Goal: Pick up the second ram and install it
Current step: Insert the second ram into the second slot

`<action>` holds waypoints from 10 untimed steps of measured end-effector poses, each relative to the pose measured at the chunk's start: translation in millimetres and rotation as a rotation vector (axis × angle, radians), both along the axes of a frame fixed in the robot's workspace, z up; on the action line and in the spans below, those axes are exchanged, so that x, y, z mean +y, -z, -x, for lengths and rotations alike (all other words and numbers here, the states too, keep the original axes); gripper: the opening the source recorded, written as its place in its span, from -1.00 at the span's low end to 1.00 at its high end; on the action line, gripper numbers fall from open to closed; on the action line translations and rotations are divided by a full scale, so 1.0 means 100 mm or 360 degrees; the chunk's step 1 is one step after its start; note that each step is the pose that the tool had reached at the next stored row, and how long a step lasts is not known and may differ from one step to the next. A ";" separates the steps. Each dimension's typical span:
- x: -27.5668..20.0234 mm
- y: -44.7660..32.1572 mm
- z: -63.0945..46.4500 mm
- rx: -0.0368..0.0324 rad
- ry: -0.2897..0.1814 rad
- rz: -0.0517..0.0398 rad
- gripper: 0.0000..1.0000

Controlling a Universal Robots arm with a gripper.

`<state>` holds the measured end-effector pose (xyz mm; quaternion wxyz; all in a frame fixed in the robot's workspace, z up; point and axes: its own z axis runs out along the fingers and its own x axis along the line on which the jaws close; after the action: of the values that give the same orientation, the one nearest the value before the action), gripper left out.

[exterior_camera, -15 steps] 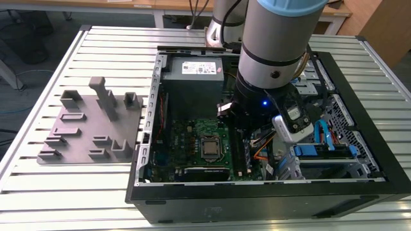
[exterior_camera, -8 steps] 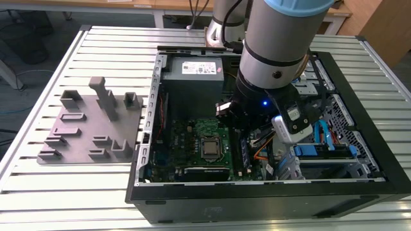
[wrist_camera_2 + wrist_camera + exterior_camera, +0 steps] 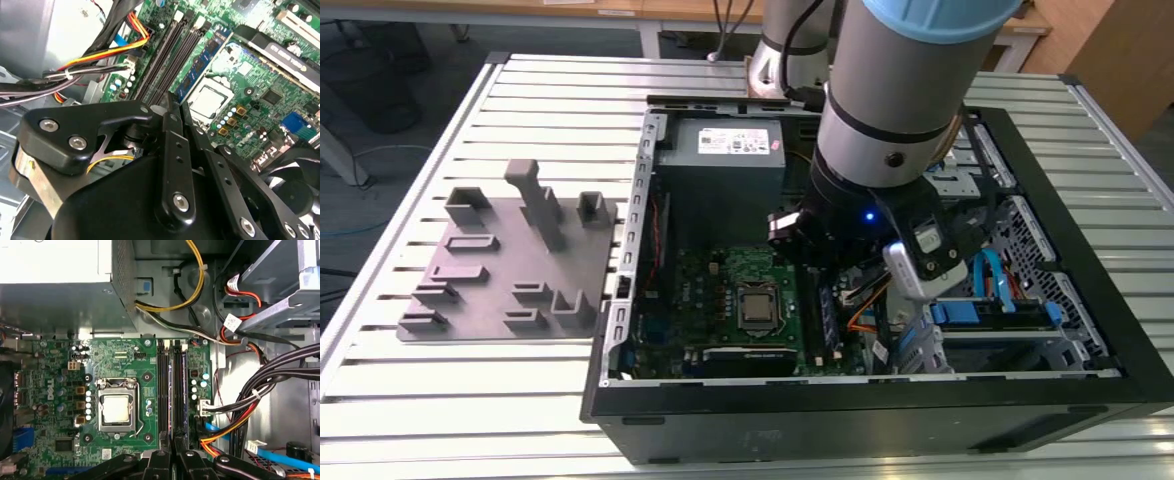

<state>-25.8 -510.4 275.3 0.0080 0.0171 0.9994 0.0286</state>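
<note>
My gripper (image 3: 173, 447) hangs over the memory slots (image 3: 163, 390) beside the CPU socket (image 3: 117, 410), inside the open computer case (image 3: 854, 395). Its fingers (image 3: 167, 107) are nearly closed, on a thin memory stick. The second ram (image 3: 175, 390) shows edge-on as a thin dark line. It runs from the fingertips along the slots and is about twice as long as the socket. I cannot tell whether it touches a slot. The blue memory stick (image 3: 204, 62) seen near the socket is the one in my fingers. In the exterior view the gripper (image 3: 825, 268) sits low in the case, to the right of the socket (image 3: 757, 305).
A grey fixture plate (image 3: 507, 270) with upright posts lies on the slatted table at the exterior view's left. The power supply (image 3: 727, 150) fills the back of the case. Bundled cables (image 3: 250, 405) and drive bays (image 3: 987, 300) crowd the side of the slots away from the socket.
</note>
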 end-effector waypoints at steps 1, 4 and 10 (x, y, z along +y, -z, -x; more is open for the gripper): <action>0.000 0.003 0.00 0.0000 -0.0007 0.0000 -0.72; -0.001 0.007 0.00 0.0000 -0.0014 0.0001 -0.72; 0.000 0.021 0.00 0.0000 -0.0014 0.0000 -0.72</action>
<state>-25.5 -510.5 273.2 0.0079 0.0127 0.9995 0.0286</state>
